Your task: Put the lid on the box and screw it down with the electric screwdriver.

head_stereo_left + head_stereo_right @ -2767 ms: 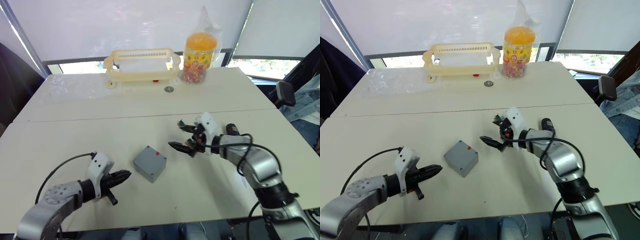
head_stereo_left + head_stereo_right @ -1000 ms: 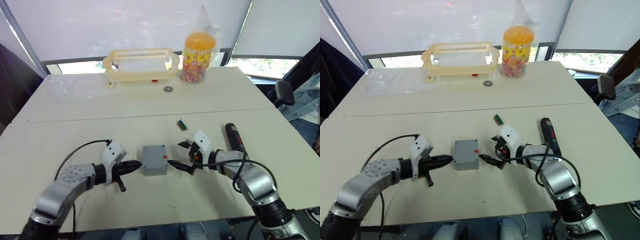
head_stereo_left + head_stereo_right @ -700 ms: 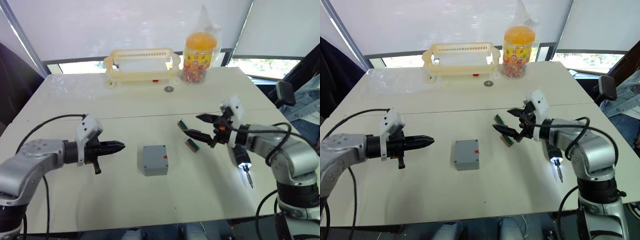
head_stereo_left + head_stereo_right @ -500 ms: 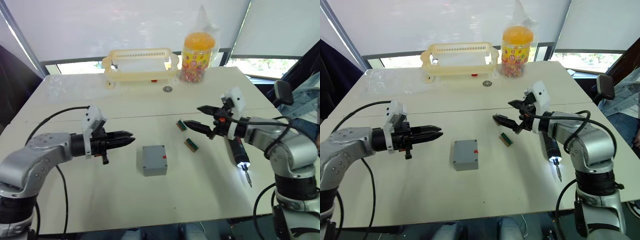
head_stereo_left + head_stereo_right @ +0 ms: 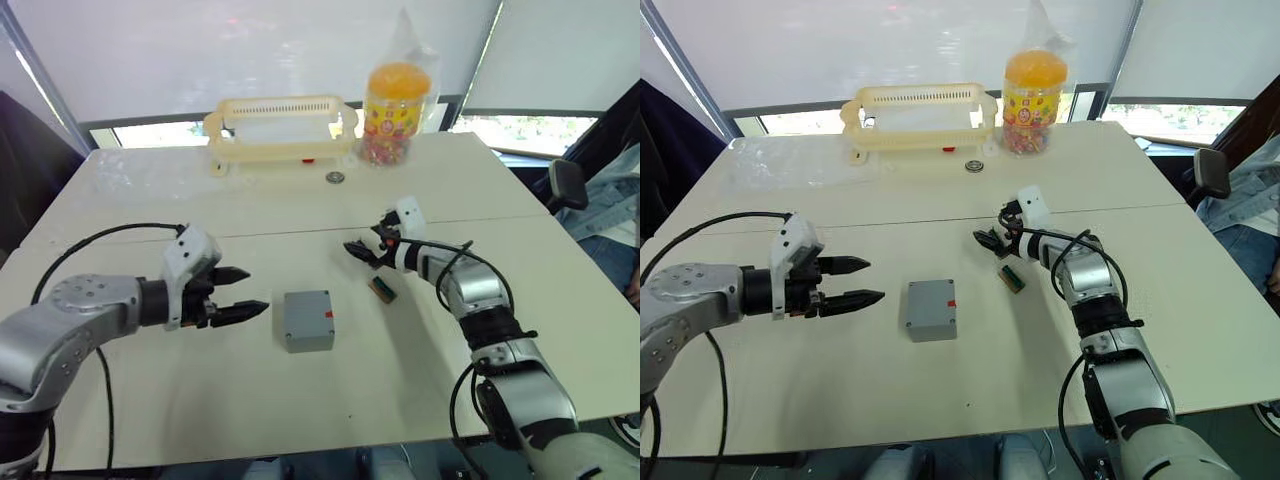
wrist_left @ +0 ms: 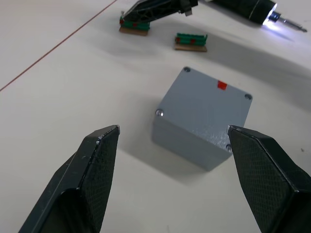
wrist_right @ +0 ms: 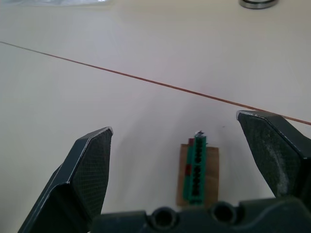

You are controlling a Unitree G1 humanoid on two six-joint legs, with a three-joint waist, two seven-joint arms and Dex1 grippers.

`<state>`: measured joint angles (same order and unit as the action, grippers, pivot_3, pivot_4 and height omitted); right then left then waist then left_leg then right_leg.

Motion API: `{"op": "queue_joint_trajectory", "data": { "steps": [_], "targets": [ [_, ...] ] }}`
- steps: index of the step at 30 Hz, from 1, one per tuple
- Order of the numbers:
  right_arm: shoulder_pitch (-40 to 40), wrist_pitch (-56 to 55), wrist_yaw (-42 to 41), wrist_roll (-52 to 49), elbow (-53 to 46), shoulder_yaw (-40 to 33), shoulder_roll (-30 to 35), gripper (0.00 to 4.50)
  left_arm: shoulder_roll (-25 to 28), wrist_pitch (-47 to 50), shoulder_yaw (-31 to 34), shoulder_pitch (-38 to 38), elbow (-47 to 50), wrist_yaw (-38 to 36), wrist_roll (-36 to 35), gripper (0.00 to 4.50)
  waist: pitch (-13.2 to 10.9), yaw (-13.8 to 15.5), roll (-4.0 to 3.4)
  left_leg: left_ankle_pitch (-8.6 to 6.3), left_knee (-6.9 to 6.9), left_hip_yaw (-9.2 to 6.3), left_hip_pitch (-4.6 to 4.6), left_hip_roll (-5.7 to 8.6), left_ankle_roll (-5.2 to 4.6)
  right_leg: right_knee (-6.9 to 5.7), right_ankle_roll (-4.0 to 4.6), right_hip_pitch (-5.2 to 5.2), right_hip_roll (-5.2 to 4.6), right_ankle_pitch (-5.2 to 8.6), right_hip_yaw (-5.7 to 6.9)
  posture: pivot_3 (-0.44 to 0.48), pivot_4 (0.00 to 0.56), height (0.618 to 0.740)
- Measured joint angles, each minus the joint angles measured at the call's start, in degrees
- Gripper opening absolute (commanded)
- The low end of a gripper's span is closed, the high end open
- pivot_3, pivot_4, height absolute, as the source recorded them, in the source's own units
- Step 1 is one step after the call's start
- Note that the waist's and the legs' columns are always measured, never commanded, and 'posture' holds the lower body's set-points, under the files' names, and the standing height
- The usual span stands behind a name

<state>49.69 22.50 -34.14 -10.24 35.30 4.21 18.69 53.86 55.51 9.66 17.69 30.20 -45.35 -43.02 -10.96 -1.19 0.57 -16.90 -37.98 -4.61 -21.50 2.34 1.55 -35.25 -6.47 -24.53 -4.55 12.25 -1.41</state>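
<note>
The grey box (image 5: 308, 320) stands on the table with the lid (image 6: 209, 104) lying flat on top of it; the lid shows corner screws and a small red mark. My left gripper (image 5: 255, 290) hovers open just left of the box, and its black fingers (image 6: 97, 160) straddle the box from a short way off. Behind and right of the box, my right gripper (image 5: 360, 250) is open and low over a small green terminal block (image 7: 198, 170). The electric screwdriver (image 6: 248, 7) lies beyond the box, the light at its tip lit.
A second green terminal block (image 5: 381, 289) lies right of the box. At the back stand a cream plastic basket (image 5: 283, 125), a jar of sweets (image 5: 398, 100) and a metal ring (image 5: 337, 178). A seam (image 5: 130, 238) crosses the table.
My left gripper has gone from shut to open and now points at the box. My right gripper has dropped lower and closer in, over the green terminal block. The box has been turned.
</note>
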Motion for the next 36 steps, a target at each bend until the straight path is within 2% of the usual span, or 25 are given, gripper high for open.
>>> {"op": "queue_joint_trajectory", "data": {
  "steps": [5, 11, 14, 19, 21, 36],
  "targets": [
    [2.65, -4.69, -0.03, 1.76, 8.14, -0.21, -1.65, 4.50, 0.48, 0.46, 1.05, -0.37, 0.39, 0.59, -0.75, 3.63, 0.00, -0.20, 0.00, 0.01, 0.01, -0.01, 0.00, 0.01, 0.01, -0.01, 0.00, 0.00, 0.01, 0.00, 0.00, 0.000, 0.150, 0.740],
    [3.74, -8.11, 0.50, 2.77, 12.99, -0.72, -2.57, 4.50, 0.30, 0.19, 1.17, -1.58, 0.48, 1.71, -0.89, 3.63, 0.00, -0.99, 0.00, 0.02, 0.03, -0.05, 0.00, 0.00, 0.04, -0.01, 0.00, -0.01, 0.00, 0.00, 0.01, 0.000, 0.150, 0.740],
    [4.23, -8.98, 0.97, 2.90, 14.08, -1.31, -2.94, 3.71, -0.10, -0.22, 1.15, -1.86, 0.56, 2.01, -0.84, 3.68, 0.00, -1.37, 0.00, 0.02, 0.05, -0.05, 0.01, 0.00, 0.04, -0.02, 0.00, -0.01, 0.01, 0.00, 0.01, 0.000, 0.150, 0.740],
    [4.86, -10.64, 1.65, 3.17, 16.20, -2.41, -3.79, 0.96, -0.25, -1.07, 0.71, -3.27, 1.20, 2.07, -0.51, 3.68, -0.01, -1.56, -0.01, 0.03, 0.10, -0.03, 0.01, 0.00, 0.05, -0.02, 0.00, -0.07, 0.03, 0.00, -0.01, 0.000, 0.150, 0.740],
    [5.12, -11.13, 1.81, 3.29, 17.01, -2.50, -4.17, 0.03, -0.32, -1.20, 0.69, -3.62, 1.22, 2.11, -0.10, 3.68, -0.01, -1.48, -0.01, 0.03, 0.10, -0.04, 0.01, 0.00, 0.07, -0.03, 0.00, -0.07, 0.03, 0.00, -0.01, 0.000, 0.150, 0.740],
    [5.64, -12.52, 1.79, 3.36, 17.38, -2.97, -4.66, 0.03, -0.54, -2.45, 0.65, -5.66, 1.21, 2.07, 1.19, 3.68, -0.01, -1.43, -0.02, 0.04, 0.10, -0.04, 0.01, 0.00, 0.08, -0.05, 0.00, -0.07, 0.01, 0.00, -0.01, 0.000, 0.150, 0.740]
  ]
}}
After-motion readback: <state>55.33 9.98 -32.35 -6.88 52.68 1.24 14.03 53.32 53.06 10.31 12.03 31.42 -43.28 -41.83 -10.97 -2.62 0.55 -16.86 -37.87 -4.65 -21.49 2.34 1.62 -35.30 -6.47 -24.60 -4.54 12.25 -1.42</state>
